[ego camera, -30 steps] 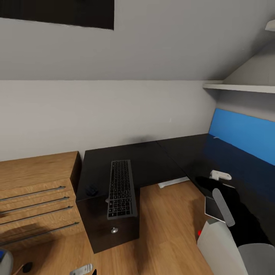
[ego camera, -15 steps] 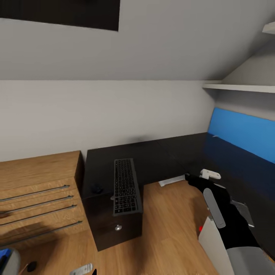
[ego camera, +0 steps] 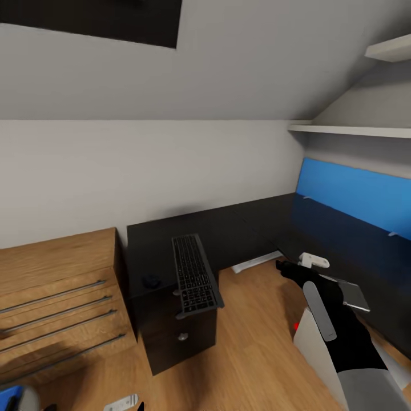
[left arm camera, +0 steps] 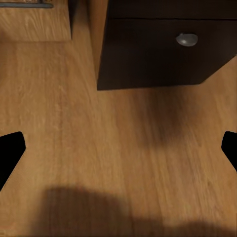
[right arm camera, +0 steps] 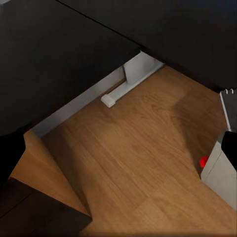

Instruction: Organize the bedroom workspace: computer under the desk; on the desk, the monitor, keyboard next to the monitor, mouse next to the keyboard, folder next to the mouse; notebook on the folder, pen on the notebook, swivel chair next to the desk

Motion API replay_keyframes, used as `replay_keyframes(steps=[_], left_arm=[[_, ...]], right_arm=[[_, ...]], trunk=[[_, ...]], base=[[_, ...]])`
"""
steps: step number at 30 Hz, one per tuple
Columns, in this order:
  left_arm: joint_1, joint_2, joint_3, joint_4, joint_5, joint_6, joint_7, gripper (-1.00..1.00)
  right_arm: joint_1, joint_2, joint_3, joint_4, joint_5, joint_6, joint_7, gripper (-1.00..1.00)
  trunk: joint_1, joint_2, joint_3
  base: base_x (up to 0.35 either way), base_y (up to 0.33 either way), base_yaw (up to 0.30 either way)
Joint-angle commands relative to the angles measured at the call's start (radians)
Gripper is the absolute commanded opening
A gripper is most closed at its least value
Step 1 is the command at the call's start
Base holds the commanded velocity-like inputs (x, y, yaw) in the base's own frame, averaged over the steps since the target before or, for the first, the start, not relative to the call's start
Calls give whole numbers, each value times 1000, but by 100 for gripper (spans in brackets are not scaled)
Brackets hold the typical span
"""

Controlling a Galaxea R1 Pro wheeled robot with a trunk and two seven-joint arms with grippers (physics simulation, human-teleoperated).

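Now you look down on the bench point(ego camera: 240, 228), an L-shaped slab with a smooth matte black top and a black drawer unit below its near end, one round silver knob point(left arm camera: 187, 39) on the drawer front. The keyboard point(ego camera: 195, 273), slim, flat and black with fine rows of keys, lies lengthwise on that end, its near edge overhanging the front edge of the bench. A small dark rounded object point(ego camera: 150, 280) sits on the top just beside it, toward the light wooden drawer chest point(ego camera: 57, 285) with long thin metal handles. The white T-foot leg point(right arm camera: 123, 86) stands on the wood-grain floor point(right arm camera: 128, 163) under the inner corner of the bench. Your right gripper point(ego camera: 299, 264) hangs over the floor near the other wing; whether its fingers are parted or closed, you cannot tell. The computer point(ego camera: 319, 354), a pale grey-white case with a small red light, stands on the floor. Your left gripper's point(left arm camera: 118, 148) fingers point(left arm camera: 9, 150) are spread wide apart over bare floor.
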State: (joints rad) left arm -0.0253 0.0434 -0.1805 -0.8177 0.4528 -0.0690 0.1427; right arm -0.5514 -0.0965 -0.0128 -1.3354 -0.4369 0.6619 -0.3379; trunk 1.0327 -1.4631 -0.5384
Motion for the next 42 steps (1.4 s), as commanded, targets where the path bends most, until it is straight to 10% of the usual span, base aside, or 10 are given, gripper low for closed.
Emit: replay_keyframes(steps=[1, 15, 22, 35, 42], left_arm=[[-1, 2, -8, 0, 10, -6, 9, 100], [-1, 3, -7, 1, 12, -3, 9, 100], [-1, 3, -5, 0, 12, -3, 9, 100], [-1, 1, -2, 0, 12, -3, 10, 100], [-1, 1, -5, 0, 12, -4, 11, 100]], right_arm=[[-1, 0, 1, -1, -11, 2, -9, 100], [0, 1, 0, 7, -17, -2, -5, 100], [1, 8, -5, 57, -115, -8, 0, 100], [1, 5, -237, 138, -437, -5, 3, 100], [2, 5, -352, 201, -517, 60, 3, 100]], trunk=[[0, -1, -1], [0, -1, -1], [0, -1, -1], [0, -1, -1], [0, -1, -1]], base=[[-51, 228, -33], [-12, 54, -8], [0, 2, 0], [0, 0, 0], [0, 0, 0]])
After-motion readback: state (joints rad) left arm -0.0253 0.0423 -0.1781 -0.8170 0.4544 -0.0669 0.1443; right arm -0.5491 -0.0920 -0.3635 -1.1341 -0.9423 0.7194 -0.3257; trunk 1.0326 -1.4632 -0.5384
